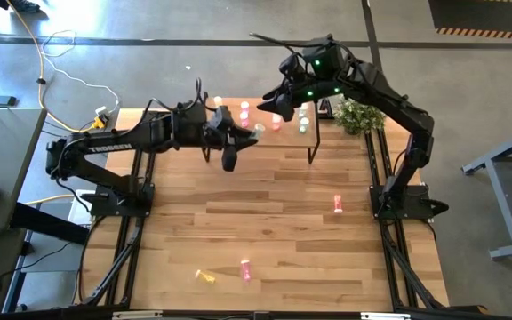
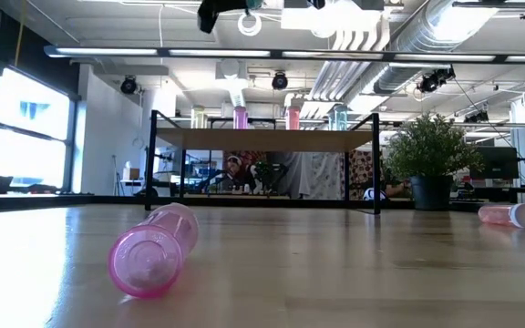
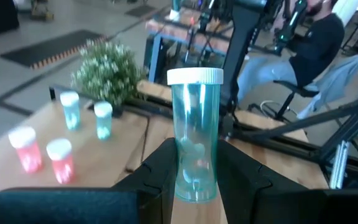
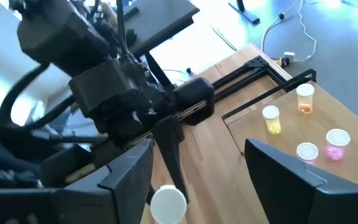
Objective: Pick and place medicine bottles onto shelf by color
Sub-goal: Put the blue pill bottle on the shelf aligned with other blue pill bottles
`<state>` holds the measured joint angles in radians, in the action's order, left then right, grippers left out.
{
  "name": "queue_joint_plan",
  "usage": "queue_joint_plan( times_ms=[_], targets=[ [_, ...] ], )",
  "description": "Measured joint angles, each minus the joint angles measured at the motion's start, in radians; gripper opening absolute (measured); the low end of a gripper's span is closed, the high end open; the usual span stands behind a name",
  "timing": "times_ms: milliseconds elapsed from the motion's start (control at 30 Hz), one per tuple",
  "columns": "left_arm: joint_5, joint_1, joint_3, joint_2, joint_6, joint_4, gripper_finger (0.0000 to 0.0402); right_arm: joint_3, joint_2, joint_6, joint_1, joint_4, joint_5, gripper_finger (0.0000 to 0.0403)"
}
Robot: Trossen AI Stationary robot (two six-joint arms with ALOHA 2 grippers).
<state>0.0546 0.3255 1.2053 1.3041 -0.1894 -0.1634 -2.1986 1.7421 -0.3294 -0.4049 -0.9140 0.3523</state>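
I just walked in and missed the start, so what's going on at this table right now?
Two robot arms are sorting small medicine bottles onto a raised shelf. The left gripper is shut on a pale green bottle, held upright near the shelf. The right gripper hangs open above the shelf. Several bottles already stand on the shelf, and a pink bottle lies on its side on the table among a few others.

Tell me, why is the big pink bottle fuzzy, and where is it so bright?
In the low view the lying pink bottle sits close to the camera and looks soft, and the windows glare white. In the left wrist view the held green bottle is clear, the room behind blurry.
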Motion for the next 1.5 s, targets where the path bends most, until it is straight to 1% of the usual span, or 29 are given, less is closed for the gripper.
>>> queue_joint_plan(
  times_ms=[167, 400, 600, 767, 933, 1033, 1167, 1400, 1500],
  targets=[
    [0.032, 0.036, 0.000, 0.000, 0.035, 0.069, 0.0086, 0.000, -0.012, -0.062, -0.009, 0.007, -0.002, 0.0245],
    [0.018, 0.063, 0.000, 0.000, 0.025, 0.157, 0.0086, 0.000, -0.012, -0.082, -0.003, 0.007, -0.006, 0.0245],
    [-0.038, 0.082, 0.000, 0.000, -0.005, 0.180, 0.0086, 0.000, -0.009, -0.074, 0.020, 0.011, -0.088, 0.0245],
    [-0.040, 0.088, 0.000, 0.000, 0.001, 0.184, 0.0085, 0.000, -0.009, -0.074, 0.042, 0.058, -0.141, 0.0245],
    [-0.040, 0.087, 0.000, 0.000, 0.013, 0.184, 0.0085, 0.003, 0.000, -0.055, 0.078, 0.066, -0.250, 0.0245],
    [-0.040, 0.087, 0.000, 0.000, 0.017, 0.184, 0.0085, 0.005, 0.005, -0.055, 0.097, 0.070, -0.272, 0.0245],
    [-0.040, 0.087, 0.000, 0.000, 0.018, 0.184, 0.0085, 0.006, 0.017, -0.055, 0.118, 0.074, -0.274, 0.0245],
    [-0.040, 0.087, 0.000, 0.000, 0.018, 0.184, 0.0085, 0.006, 0.027, -0.062, 0.132, 0.060, -0.311, 0.0245],
    [-0.040, 0.087, 0.000, 0.000, 0.018, 0.184, 0.0085, 0.006, 0.027, -0.063, 0.137, 0.059, -0.343, 0.0235]
  ],
)
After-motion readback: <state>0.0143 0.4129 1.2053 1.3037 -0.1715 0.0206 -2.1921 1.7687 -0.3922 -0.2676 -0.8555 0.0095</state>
